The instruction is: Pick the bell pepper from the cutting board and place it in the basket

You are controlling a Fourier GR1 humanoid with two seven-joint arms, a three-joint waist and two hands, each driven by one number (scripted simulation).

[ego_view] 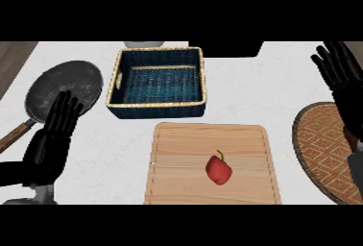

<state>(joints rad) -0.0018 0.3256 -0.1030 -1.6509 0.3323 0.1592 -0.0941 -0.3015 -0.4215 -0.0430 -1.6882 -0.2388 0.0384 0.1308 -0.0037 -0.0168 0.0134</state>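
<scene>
The bell pepper (219, 169) lies untouched on the cutting board (184, 144) — nothing is done yet; pick and placing both remain. The basket (157, 105) sits just beyond the board's far edge. The right hand (342, 67), far right of the board, and the left hand (53, 129), left of it, are both straight-fingered, holding nothing — board and basket between.

We see our left hand (51, 137) and right hand (340, 72) as matte black, with slim segmented fingers and broad black palms, the left one ending in a pale grey forearm cuff (44, 194) at the near edge.
</scene>
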